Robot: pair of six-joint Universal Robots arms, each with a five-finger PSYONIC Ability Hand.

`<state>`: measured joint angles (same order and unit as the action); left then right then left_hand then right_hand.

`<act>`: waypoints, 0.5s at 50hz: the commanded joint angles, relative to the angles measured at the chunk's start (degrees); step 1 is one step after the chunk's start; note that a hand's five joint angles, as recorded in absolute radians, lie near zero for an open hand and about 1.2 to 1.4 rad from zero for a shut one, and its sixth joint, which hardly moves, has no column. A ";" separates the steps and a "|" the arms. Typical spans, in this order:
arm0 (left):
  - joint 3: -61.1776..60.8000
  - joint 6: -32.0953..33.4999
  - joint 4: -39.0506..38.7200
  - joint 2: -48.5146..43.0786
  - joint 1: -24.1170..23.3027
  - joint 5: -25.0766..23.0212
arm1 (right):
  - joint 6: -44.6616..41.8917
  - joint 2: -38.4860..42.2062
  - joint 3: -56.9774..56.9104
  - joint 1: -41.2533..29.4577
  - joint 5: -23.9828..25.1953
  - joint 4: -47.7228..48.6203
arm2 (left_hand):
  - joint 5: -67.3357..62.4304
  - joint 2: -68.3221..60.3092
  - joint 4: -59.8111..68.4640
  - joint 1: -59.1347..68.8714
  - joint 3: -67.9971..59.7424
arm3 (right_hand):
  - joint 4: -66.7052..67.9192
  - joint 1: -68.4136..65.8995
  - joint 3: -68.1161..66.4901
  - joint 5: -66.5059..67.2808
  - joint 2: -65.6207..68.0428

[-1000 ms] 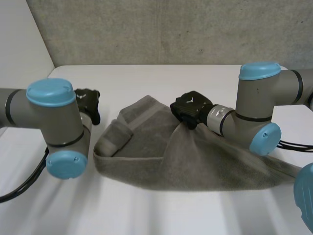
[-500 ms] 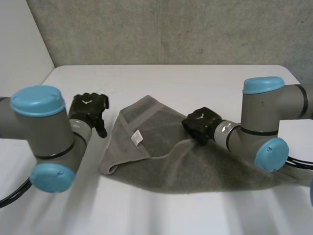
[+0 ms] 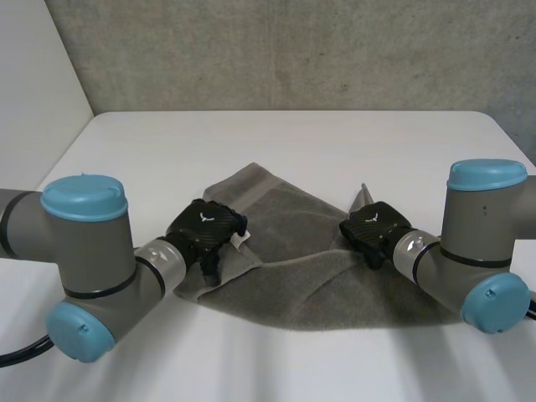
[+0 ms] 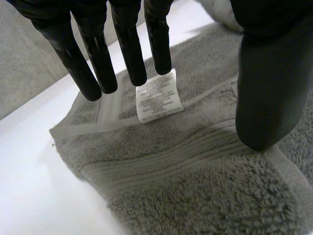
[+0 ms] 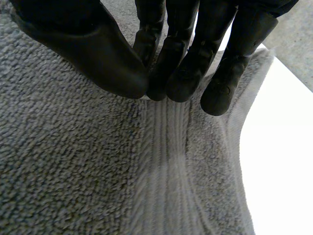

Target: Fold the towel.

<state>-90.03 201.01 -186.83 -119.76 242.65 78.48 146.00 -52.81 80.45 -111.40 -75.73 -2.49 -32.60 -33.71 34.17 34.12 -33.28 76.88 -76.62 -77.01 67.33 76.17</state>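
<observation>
**Right fingers pinch the towel, left fingers spread above its label corner**

The right hand's (image 5: 161, 29) fingers (image 5: 186, 68) are pressed together and meet the thumb (image 5: 98, 54) tip to tip, pinching a raised ridge of the grey towel (image 3: 293, 251) along its ribbed band, close to the edge at the robot's right. In the head view a small peak of cloth stands up just behind this hand.

The left hand's (image 4: 132, 19) fingers (image 4: 129, 54) are straight and slightly spread, well apart from the thumb (image 4: 266, 93), and grip nothing. Their tips hang just over the white label (image 4: 157, 95) near the towel's left corner. The thumb points down at the pile beside the label; whether it touches the cloth I cannot tell.

The towel lies spread and rumpled in the middle of the white desk (image 3: 293, 142), between the two arms, with one corner pointing away towards the grey wall (image 3: 276, 50).

Half a second ago the left hand hung over bare desk, just off the towel's left edge; it is now above the cloth at the label. The right hand has drawn to the robot's right, and the cloth looks stretched out wider. A second ago the left corner was rolled over on itself, and it now lies flatter but still folded over.
</observation>
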 commanded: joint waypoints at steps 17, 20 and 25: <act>3.36 -0.71 1.99 -2.14 -5.52 3.87 | -0.63 -0.10 1.37 -0.05 0.67 0.30 | 15.06 6.17 -6.63 -6.58 5.74 | 3.12 -3.38 -2.99 2.67 3.83; 3.89 0.08 1.82 -2.93 -5.78 4.13 | -0.63 -0.10 1.37 -0.05 0.67 0.30 | 14.72 5.83 -6.30 -6.24 5.40 | 3.12 -3.38 -2.99 2.67 3.83; 7.31 0.26 2.34 -6.00 -5.87 3.87 | -0.72 -0.10 1.55 -0.05 0.67 0.30 | 13.04 4.16 -4.62 -4.56 3.73 | 3.12 -3.38 -2.99 2.67 3.83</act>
<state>-85.93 200.81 -184.84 -122.61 236.87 82.44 145.40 -52.91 81.84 -111.45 -75.05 -2.19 -32.03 -33.17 34.16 33.57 -32.73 76.88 -76.77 -77.08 67.33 76.18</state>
